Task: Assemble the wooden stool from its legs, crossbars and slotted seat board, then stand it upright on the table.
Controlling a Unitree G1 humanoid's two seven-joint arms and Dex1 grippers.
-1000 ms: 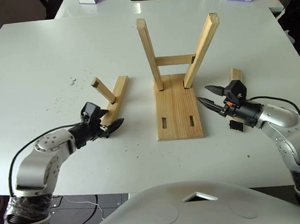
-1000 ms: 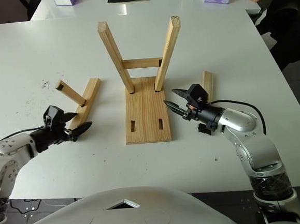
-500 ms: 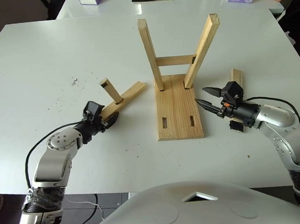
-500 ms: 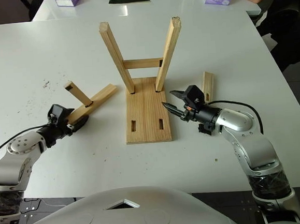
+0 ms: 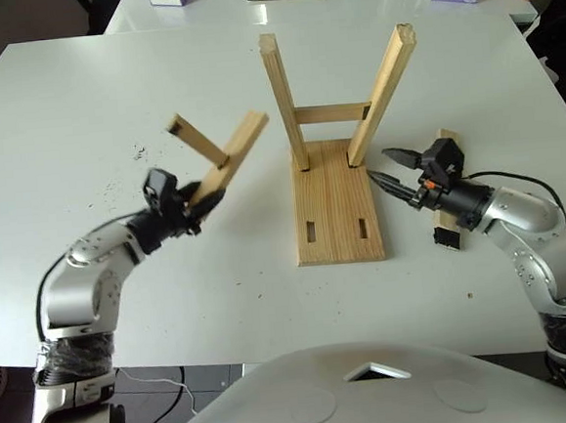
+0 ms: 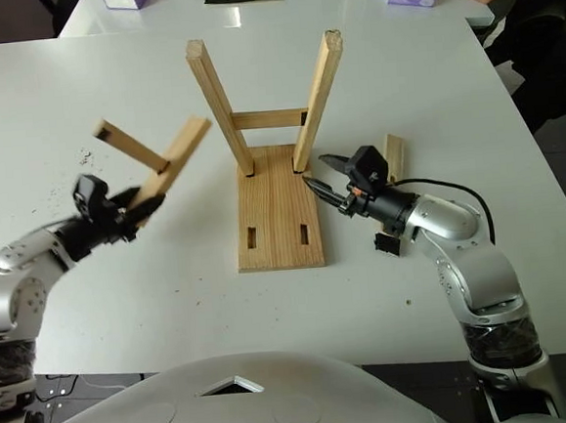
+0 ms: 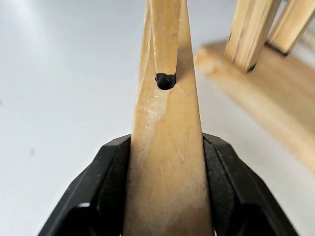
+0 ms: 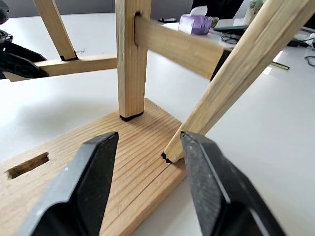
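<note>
While the left gripper (image 5: 192,205) has the second leg assembly off the table (image 5: 79,110), status is as follows.

Left jaws: clamped flat on the lower end of the loose leg (image 5: 237,148), one finger on each broad face. The leg is tilted up and toward the seat board (image 5: 337,217), with its crossbar stub (image 5: 197,140) sticking out away from the board. Gripping at the very end keeps the rest of the leg clear and leaves room to swing it around.

Right gripper (image 5: 378,163): jaws part open, holding nothing. In the right wrist view the fingers (image 8: 93,182) sit either side of the foot of the right standing leg (image 5: 381,91), apart from it. My read is that it's getting ready to close on the held leg assembly alongside the left gripper.

Board lies flat, underside up. Two legs stand in the far slots, the other being the left standing leg (image 5: 282,104), joined by a crossbar (image 5: 331,114). The right one leans outward, so it may not be fully seated. The near slots (image 5: 310,232) are vacant.

A fourth leg (image 5: 444,139) lies on the table just beside my right arm.

Judgement: roughly half built. Next the held leg must turn foot-down into a near slot. Risk: an end grip gives little torque control.
</note>
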